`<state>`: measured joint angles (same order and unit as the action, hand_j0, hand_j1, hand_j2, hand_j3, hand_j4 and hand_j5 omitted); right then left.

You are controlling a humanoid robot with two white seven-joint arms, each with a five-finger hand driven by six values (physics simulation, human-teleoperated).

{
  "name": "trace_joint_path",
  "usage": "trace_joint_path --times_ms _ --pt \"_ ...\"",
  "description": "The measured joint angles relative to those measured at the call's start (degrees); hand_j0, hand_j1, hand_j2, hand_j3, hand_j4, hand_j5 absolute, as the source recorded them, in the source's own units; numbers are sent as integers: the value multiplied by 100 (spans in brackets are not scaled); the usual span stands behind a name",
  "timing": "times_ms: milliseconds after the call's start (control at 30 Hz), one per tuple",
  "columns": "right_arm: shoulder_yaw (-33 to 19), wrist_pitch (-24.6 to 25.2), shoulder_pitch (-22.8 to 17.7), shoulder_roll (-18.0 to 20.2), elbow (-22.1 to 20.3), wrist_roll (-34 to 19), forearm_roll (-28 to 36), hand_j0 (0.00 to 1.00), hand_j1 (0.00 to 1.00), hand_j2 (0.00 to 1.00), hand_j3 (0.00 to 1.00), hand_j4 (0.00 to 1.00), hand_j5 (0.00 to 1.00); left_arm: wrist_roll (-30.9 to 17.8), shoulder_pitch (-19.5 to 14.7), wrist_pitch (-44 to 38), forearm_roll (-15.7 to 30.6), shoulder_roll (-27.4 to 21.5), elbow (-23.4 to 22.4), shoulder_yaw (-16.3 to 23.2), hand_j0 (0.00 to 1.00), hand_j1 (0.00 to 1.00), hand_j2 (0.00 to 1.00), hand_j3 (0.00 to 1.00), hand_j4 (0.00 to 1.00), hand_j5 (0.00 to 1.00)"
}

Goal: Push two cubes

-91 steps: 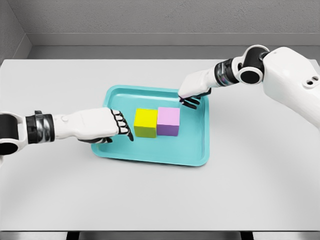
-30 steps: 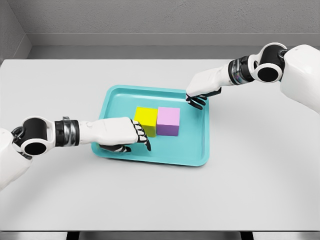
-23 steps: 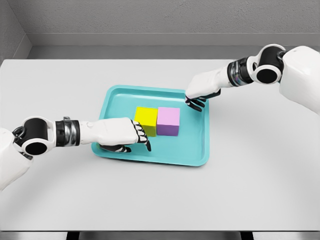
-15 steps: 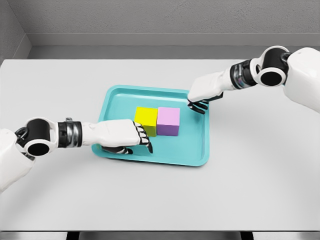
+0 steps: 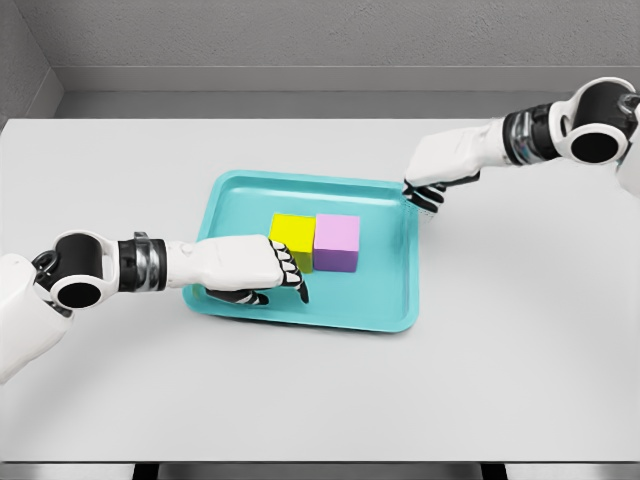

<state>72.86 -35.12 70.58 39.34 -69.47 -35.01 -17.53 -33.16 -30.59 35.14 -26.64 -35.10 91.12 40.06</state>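
Note:
A yellow cube (image 5: 294, 232) and a pink cube (image 5: 337, 241) stand side by side, touching, in the middle of a teal tray (image 5: 385, 300). My left hand (image 5: 262, 270) lies over the tray's front left part, its curled fingers (image 5: 292, 277) against the yellow cube's front left corner, holding nothing. My right hand (image 5: 436, 170) hovers at the tray's far right corner, apart from the pink cube, fingers curled downward and holding nothing.
The tray sits on a pale grey table (image 5: 520, 330). A grey wall (image 5: 300, 40) runs behind the table's far edge.
My right hand has drawn back to the right, from over the tray's far right area to its outer corner. My left hand has crept slightly right along the yellow cube's front. The cubes stay put.

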Motion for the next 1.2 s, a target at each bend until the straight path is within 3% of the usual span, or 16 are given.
trace_joint_path --times_ms 200,267,333,367,400,633,800,867,933,967,1033,1200 --pt "-303 0 -9 99 673 0 30 16 16 16 16 16 16 1 -9 -1 1 16 -65 3 66 66 66 66 66 66" --pt "-365 -3 -88 108 839 0 28 28 28 28 28 28 28 -10 -53 -2 -2 71 -138 3 66 66 66 66 66 66" --pt "-454 -3 -167 116 942 0 23 57 57 57 57 57 57 -30 -62 -2 -9 112 -184 4 66 66 66 66 66 66" --pt "-482 -3 -202 118 983 0 22 89 89 89 89 89 89 -36 -62 -1 -11 124 -196 4 66 66 66 66 66 66" --pt "-503 -2 -211 121 1026 0 20 100 100 100 100 100 100 -41 -62 -1 -13 132 -205 5 66 66 66 66 66 66" --pt "-557 -2 -255 257 1120 -1 16 100 100 100 100 100 100 -45 -18 0 -7 54 -153 4 66 66 66 66 66 66" --pt "-593 -3 -317 267 1240 -1 25 100 100 100 100 100 100 -37 -18 1 273 -383 252 -38 65 65 65 65 65 65" --pt "-863 -11 -809 265 1348 -3 12 100 100 100 100 100 100 -36 -53 0 497 -658 488 -66 65 65 65 65 65 65" --pt "-1206 -7 -932 264 1405 -2 12 100 100 100 100 100 100 -35 -79 0 740 -947 647 -105 66 66 66 66 66 66" --pt "-1314 -4 -932 262 1421 -2 11 100 100 100 100 100 100 -34 -79 0 867 -1106 705 -143 71 71 71 71 71 71" --pt "-1451 -2 -923 255 1445 -1 13 100 100 100 100 100 100 -30 -26 1 1037 -1449 712 -346 100 100 100 100 100 100" --pt "-1573 -1 -897 223 1712 -1 10 100 100 100 100 100 100 -8 -18 0 1172 -2048 134 -945 100 100 100 100 100 100"
